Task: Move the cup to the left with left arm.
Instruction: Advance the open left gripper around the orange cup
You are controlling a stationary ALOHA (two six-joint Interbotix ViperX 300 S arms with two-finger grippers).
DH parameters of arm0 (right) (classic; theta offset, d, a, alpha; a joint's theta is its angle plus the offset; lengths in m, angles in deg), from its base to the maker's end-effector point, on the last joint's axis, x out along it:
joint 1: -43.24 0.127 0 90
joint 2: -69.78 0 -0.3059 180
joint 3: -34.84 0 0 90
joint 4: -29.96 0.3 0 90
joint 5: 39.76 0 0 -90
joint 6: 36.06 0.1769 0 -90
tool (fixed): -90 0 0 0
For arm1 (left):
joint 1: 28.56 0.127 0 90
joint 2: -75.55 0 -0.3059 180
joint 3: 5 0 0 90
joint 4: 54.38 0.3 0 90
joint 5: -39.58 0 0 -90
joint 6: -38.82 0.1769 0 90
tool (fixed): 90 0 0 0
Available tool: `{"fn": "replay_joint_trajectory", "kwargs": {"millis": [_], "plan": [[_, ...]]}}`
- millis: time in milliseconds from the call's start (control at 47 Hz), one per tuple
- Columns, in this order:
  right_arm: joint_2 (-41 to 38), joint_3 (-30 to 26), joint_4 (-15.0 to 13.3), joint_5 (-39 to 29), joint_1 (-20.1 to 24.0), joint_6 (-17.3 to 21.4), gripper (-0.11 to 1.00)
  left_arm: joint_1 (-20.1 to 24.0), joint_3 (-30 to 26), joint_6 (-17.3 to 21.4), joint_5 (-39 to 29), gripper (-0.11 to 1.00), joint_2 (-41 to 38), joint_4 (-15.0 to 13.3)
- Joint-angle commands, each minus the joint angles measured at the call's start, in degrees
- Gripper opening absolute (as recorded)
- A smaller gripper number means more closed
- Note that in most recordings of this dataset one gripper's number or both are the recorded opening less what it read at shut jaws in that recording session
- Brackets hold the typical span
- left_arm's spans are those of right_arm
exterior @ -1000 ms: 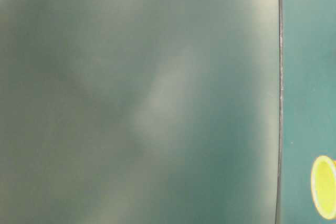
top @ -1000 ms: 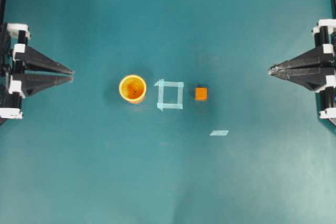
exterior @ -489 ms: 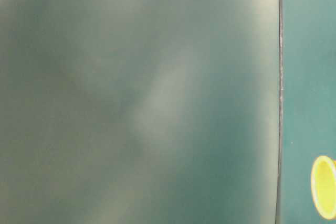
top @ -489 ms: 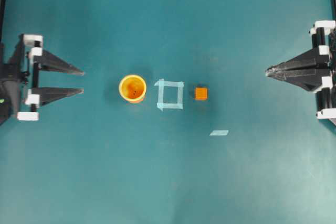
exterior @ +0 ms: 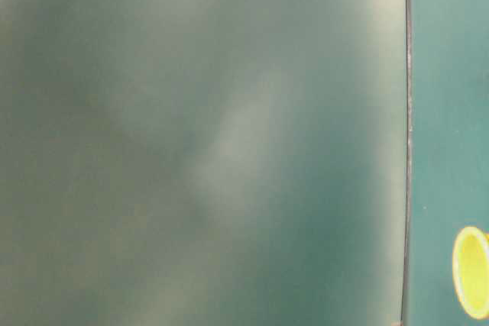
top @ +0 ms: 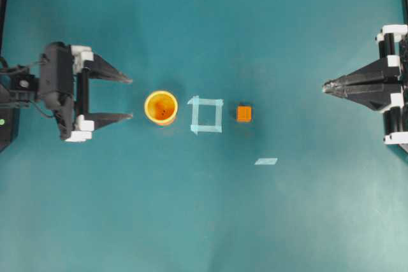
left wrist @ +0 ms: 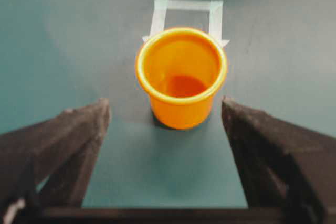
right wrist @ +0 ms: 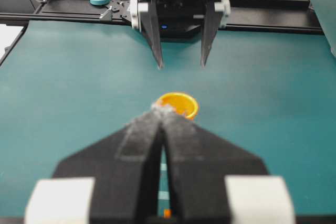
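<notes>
Robotics lab — teal mat (top: pixel 204 221), taped square (top: pixel 206 114), black rig frame (right wrist: pixel 79 6)

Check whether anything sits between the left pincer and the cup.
Nothing visible does. The left pincer is open and faces the cup across bare table. The tape square and orange cube lie beyond the cup, on its far side.

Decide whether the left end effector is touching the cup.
Apart. Overhead, the open left end effector stops short of the cup, teal table showing between them; the left wrist view shows the same gap.
</notes>
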Motion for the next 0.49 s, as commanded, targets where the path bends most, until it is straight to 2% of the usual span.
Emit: {"fn": "replay_joint_trajectory", "kwargs": {"millis": [0,213,468], "plan": [[-0.09,-1.49,-0.09,0.18,-0.09,-0.09,-0.01,0.18,-1.32,0.09,1.67,0.83,-2.2,0.18],[0.0,-1.41,-0.26,0.18,-0.18,-0.26,-0.01,0.18,-1.41,0.09,6.06,0.83,-7.91,0.18],[0.09,-1.49,-0.35,0.18,-0.35,-0.97,-0.01,-0.35,-3.6,0.09,7.12,0.83,-12.48,0.18]]}}
